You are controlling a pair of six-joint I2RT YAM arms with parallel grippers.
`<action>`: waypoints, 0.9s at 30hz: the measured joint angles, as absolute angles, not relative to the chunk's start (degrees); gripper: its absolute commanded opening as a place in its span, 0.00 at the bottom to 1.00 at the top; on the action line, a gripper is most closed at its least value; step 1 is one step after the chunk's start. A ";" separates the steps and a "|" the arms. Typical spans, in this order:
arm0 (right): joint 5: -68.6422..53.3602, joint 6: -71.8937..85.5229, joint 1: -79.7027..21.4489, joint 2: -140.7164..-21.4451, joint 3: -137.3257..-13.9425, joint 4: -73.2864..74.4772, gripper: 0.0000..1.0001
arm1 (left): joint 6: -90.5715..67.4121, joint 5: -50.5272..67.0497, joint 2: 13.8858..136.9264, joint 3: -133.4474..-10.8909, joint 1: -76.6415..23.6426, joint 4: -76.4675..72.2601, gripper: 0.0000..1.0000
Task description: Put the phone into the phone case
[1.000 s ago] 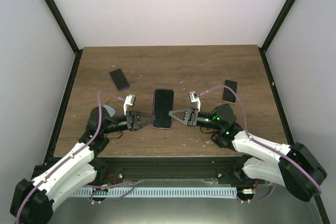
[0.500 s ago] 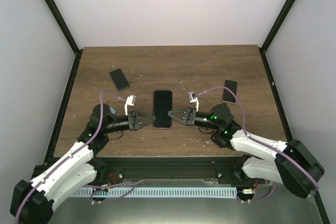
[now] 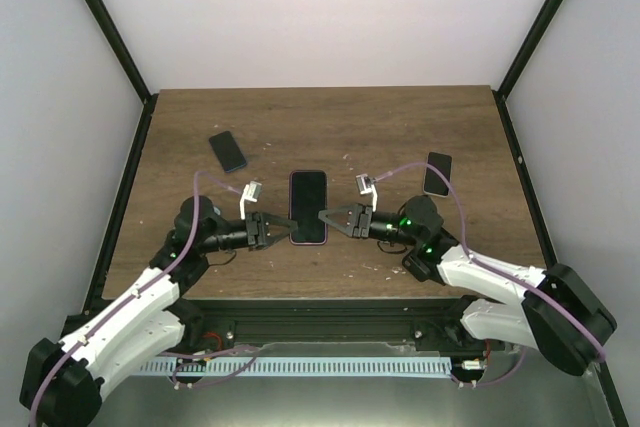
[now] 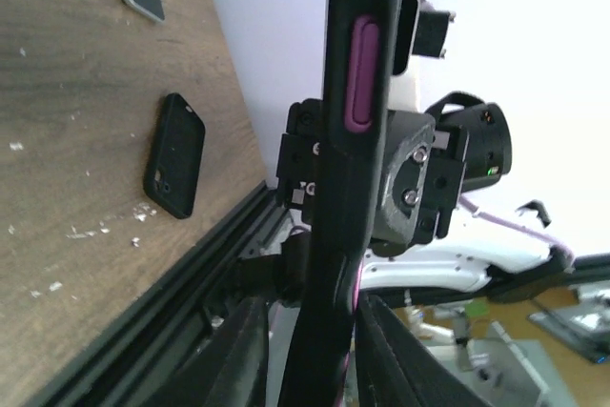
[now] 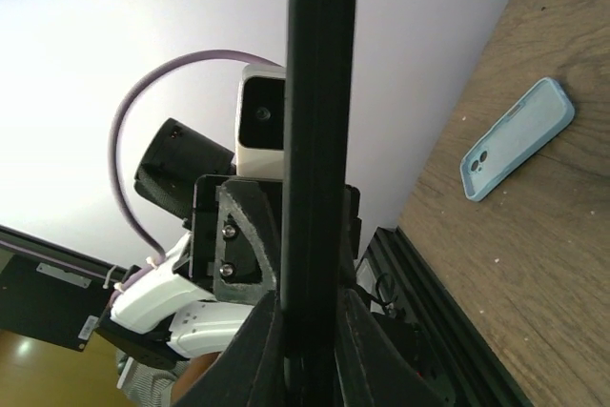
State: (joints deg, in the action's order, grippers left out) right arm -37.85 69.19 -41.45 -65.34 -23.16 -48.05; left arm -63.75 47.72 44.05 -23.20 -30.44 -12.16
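Note:
A black phone [image 3: 308, 207] with a pink-edged case around it hangs flat above the table's middle, held by my right gripper, with my left gripper loose around it. My left gripper [image 3: 282, 228] is slightly open around its left lower edge and my right gripper [image 3: 331, 218] is shut on its right lower edge. In the left wrist view the case [image 4: 348, 140] shows edge-on with a purple side button, tilted between the fingers [image 4: 238, 355], with a thin gap at one fingertip. In the right wrist view the phone's edge [image 5: 319, 140] is a black bar squeezed between both fingers [image 5: 262, 359].
A dark phone [image 3: 228, 150] lies at the back left. A black case [image 3: 437, 174] lies at the right and also shows in the left wrist view [image 4: 174, 169]. A light blue case [image 5: 518, 138] lies on the wood. White crumbs dot the table.
The phone and the right gripper have shifted slightly left and away from the bases, the left gripper slightly right. The left gripper's fingers look wider around the phone than one second ago.

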 measured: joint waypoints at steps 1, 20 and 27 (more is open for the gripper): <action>-37.82 68.99 -41.45 -65.25 -23.16 -47.90 0.11 | -63.48 47.72 44.38 -23.33 -30.44 -11.77 0.11; -40.60 65.21 -41.47 -62.98 -24.53 -39.46 0.60 | -62.37 44.91 44.10 -24.08 -30.46 -11.25 0.00; -41.98 65.78 -42.06 -62.67 -24.29 -37.01 0.47 | -61.25 43.53 45.45 -23.88 -30.48 -13.65 0.00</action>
State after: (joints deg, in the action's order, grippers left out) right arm -41.98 65.78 -42.06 -62.67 -24.29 -37.01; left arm -61.25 43.53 45.45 -23.88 -30.48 -13.65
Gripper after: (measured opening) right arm 0.563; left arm 0.111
